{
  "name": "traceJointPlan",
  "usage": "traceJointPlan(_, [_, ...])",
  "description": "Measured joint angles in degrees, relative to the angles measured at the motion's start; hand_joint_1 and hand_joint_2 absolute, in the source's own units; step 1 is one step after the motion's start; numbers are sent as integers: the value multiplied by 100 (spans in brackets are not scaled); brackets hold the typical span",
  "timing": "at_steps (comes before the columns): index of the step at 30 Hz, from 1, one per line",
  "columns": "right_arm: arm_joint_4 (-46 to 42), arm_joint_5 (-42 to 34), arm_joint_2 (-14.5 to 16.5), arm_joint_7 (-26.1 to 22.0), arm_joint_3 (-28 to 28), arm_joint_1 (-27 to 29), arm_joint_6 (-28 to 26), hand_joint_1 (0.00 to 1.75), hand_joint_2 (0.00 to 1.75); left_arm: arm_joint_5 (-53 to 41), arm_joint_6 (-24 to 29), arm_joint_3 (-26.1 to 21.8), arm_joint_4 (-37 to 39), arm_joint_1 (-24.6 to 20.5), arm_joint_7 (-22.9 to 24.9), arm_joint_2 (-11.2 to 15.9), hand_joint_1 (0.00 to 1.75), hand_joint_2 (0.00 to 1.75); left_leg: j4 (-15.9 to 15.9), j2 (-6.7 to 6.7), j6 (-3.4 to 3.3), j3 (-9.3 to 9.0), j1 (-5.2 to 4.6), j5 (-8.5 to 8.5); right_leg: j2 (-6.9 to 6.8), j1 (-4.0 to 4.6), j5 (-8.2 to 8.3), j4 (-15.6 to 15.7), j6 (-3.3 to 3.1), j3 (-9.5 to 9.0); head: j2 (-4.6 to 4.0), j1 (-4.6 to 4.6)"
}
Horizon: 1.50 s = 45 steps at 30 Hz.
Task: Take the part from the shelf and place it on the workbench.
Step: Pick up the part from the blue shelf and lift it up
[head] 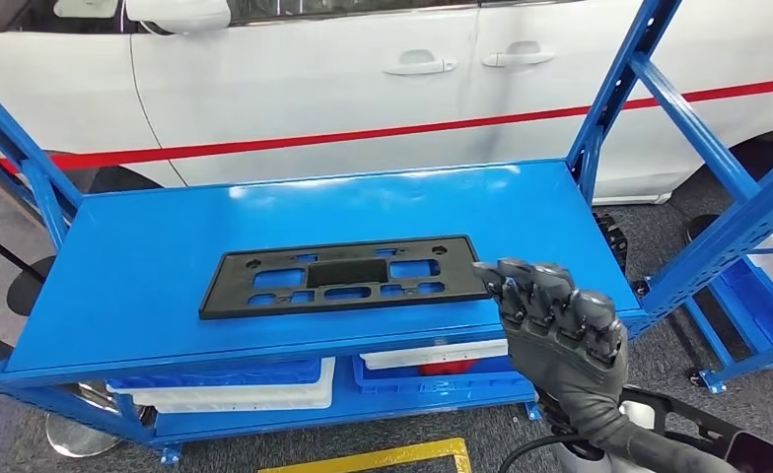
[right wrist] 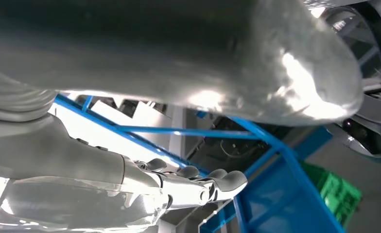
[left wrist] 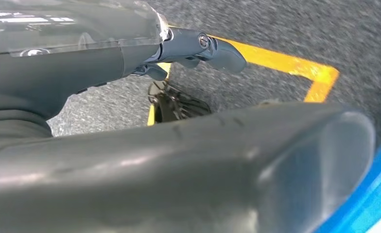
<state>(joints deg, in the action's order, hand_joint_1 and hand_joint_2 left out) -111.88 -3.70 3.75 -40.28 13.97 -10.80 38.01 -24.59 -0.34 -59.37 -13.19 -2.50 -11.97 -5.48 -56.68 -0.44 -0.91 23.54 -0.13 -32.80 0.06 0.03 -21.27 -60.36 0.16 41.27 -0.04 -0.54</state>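
The part (head: pixel 338 276), a flat black plate with several cut-outs, lies lengthwise on the blue shelf top (head: pixel 146 256), close to its front edge. My right hand (head: pixel 560 315), in a dark glove, is raised at the part's right end, fingertips at or just over its corner. In the right wrist view, nothing sits between this hand's (right wrist: pixel 179 63) thick thumb and its straightened fingers (right wrist: pixel 203 187). My left hand (left wrist: pixel 130 145) hangs low over grey floor, fingers (left wrist: pixel 208 48) stretched out and holding nothing.
A white car (head: pixel 363 79) with a red stripe stands right behind the shelf. Blue uprights (head: pixel 609 89) and braces rise at the shelf's right end. White and blue bins (head: pixel 245 389) sit on the lower level. Yellow floor tape (left wrist: pixel 295 65) runs below.
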Motion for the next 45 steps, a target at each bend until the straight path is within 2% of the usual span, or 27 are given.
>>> traceJointPlan(1, [-11, 9, -4, -1, 6, 8, -5, 0, 0, -2, 2, 0, 4, -10, 3, -1, 0, 0, -10, -1, 30, -52, -12, -48, 10, 5, 89, 43, -36, 8, 0, -1])
traceJointPlan(4, [-35, -6, -10, 13, 32, 21, -59, 0, 0, -9, 1, 1, 3, -37, 5, 7, 0, 0, -167, 9, 106, -67, -7, -82, 36, -28, 57, 93, -138, -100, 0, -6])
traceJointPlan(6, [-62, -167, -34, 170, 55, 42, -143, 0, 0, 2, 1, 5, 4, -56, 0, 10, 0, 0, -727, 11, 155, 244, 18, -237, 38, -35, 6, 127, -190, -187, 0, -11])
traceJointPlan(8, [-159, -281, -72, 356, 80, 103, -193, 0, 0, 44, 1, 26, 5, -53, -18, 10, 0, 0, -1371, 11, 205, 696, 38, -563, 39, -30, -67, 131, -216, -251, 0, -13])
traceJointPlan(9, [-195, -240, -85, 347, 98, 130, -205, 0, 0, 66, 1, 41, 5, -42, -27, 11, 0, 0, -1527, 12, 224, 866, 47, -655, 47, -27, -104, 129, -219, -287, 0, -14])
traceJointPlan(10, [-193, -142, -91, 265, 125, 140, -219, 0, 0, 85, 1, 54, 5, -33, -33, 11, 0, 0, -1502, 12, 233, 960, 53, -606, 59, -25, -139, 128, -219, -329, 0, -14])
traceJointPlan(11, [-140, -35, -93, 160, 158, 129, -232, 0, 0, 94, 1, 64, 5, -28, -36, 12, 0, 0, -1302, 12, 232, 973, 58, -403, 74, -25, -171, 127, -215, -377, 0, -14])
traceJointPlan(13, [11, 75, -96, 72, 216, 98, -241, 0, 0, 103, 1, 83, 5, -35, -34, 16, 0, 0, -641, 11, 203, 867, 59, 182, 92, -22, -223, 123, -190, -468, 0, -11])
traceJointPlan(14, [85, 94, -96, 64, 240, 84, -241, 0, 0, 103, 1, 93, 5, -45, -34, 18, 0, 0, -385, 14, 174, 828, 48, 335, 95, -18, -235, 119, -170, -485, 0, -12])
traceJointPlan(15, [146, 105, -97, 64, 260, 73, -242, 0, 44, 103, 1, 102, 5, -53, -32, 19, 0, 0, -238, 15, 138, 814, 35, 434, 96, -15, -242, 114, -142, -487, 0, -10])
traceJointPlan(18, [270, 119, -98, 64, 298, 44, -235, 0, 175, 91, 3, 110, 5, -53, -18, 18, 0, 0, -158, 18, 26, 812, 31, 534, 91, -8, -254, 111, -47, -483, 0, -8])
traceJointPlan(20, [481, 101, -111, 99, 345, -22, -192, 0, 175, 65, 14, 110, 5, -54, 5, 18, 0, 0, -103, 33, -37, 782, 59, 597, 73, -11, -412, -80, 9, -415, 0, 0])
traceJointPlan(23, [1257, 100, -191, 323, 591, -144, -173, 0, 175, 38, 43, 110, 5, -64, 41, 23, 0, 0, -85, 53, -74, 783, 59, 628, 57, -45, -919, -1022, 73, -12, 0, 8])
traceJointPlan(24, [1573, 168, -224, 368, 714, -165, -224, 0, 175, 35, 50, 110, 5, -59, 44, 25, 0, 0, -88, 55, -76, 786, 57, 629, 54, -57, -991, -1261, 86, 87, 0, 8])
traceJointPlan(25, [1876, 266, -251, 382, 847, -186, -303, 0, 175, 35, 54, 110, 5, -53, 40, 26, 0, 0, -91, 53, -75, 788, 57, 628, 50, -67, -966, -1323, 93, 103, 0, 8])
traceJointPlan(26, [2161, 393, -270, 381, 987, -213, -406, 0, 175, 34, 56, 109, 5, -44, 35, 24, 0, 0, -96, 49, -70, 788, 57, 624, 43, -74, -848, -1177, 90, 18, 0, 8])
traceJointPlan(28, [2630, 728, -281, 390, 1255, -308, -687, 0, 175, 19, 50, 108, 5, -22, 22, 1, 0, 0, -111, 42, -44, 786, 52, 606, 29, -73, -531, -481, 59, -354, 0, 8])
traceJointPlan(30, [3028, 1255, -281, 398, 1543, -457, -1141, 0, 175, -9, 40, 108, 5, -6, 25, -33, 0, 0, -134, 39, 10, 803, 38, 585, 26, -46, -397, 37, 20, -605, 0, 4])
traceJointPlan(32, [3397, 1844, -279, 417, 1871, -635, -1699, 0, 175, -50, 47, 108, 6, 1, 59, -62, 0, 0, -127, 41, 78, 812, 34, 582, 35, -22, -406, 132, -19, -627, 0, 2])
traceJointPlan(34, [3714, 2351, -236, 505, 2210, -845, -2211, 0, 175, -112, 91, 108, 7, 0, 133, -80, 0, 0, -155, 40, 145, 821, 42, 538, 38, -47, -384, 179, -80, -648, 0, 1])
traceJointPlan(36, [4017, 2823, -116, 673, 2562, -1111, -2651, 0, 175, -178, 161, 108, 8, -3, 225, -88, 0, 0, -528, 36, 198, 984, 51, 304, 33, -71, -364, 226, -138, -673, 0, -2])
traceJointPlan(38, [4339, 3235, 50, 824, 2932, -1356, -3000, 0, 175, -229, 217, 108, 8, 0, 293, -98, 0, 0, -1278, 37, 235, 1345, 66, -41, 30, -63, -369, 226, -167, -674, 0, -3])
traceJointPlan(39, [4481, 3388, 128, 878, 3098, -1437, -3132, 0, 175, -243, 236, 108, 8, 5, 315, -104, 0, 0, -1587, 37, 251, 1505, 73, -131, 28, -59, -372, 222, -172, -675, 0, -3])
traceJointPlan(40, [4599, 3497, 196, 910, 3243, -1496, -3237, 0, 175, -254, 252, 108, 8, 12, 328, -108, 0, 0, -1720, 37, 262, 1587, 78, -116, 27, -56, -376, 216, -175, -675, 0, -3])
traceJointPlan(41, [4688, 3566, 253, 930, 3359, -1542, -3312, 0, 175, -256, 267, 107, 8, 18, 337, -111, 0, 0, -1627, 38, 269, 1561, 84, 8, 26, -55, -380, 208, -174, -676, 0, -3])
traceJointPlan(43, [4816, 3637, 345, 937, 3523, -1640, -3404, 0, 175, -261, 287, 105, 8, 23, 340, -112, 0, 0, -929, 39, 264, 1254, 97, 412, 29, -56, -395, 182, -156, -674, 0, -3])
traceJointPlan(45, [4899, 3801, 405, 962, 3645, -1732, -3586, 0, 175, -272, 297, 101, 8, 15, 337, -116, 0, 0, -320, 32, 222, 977, 90, 627, 33, -32, -412, 147, -110, -658, 0, 1])
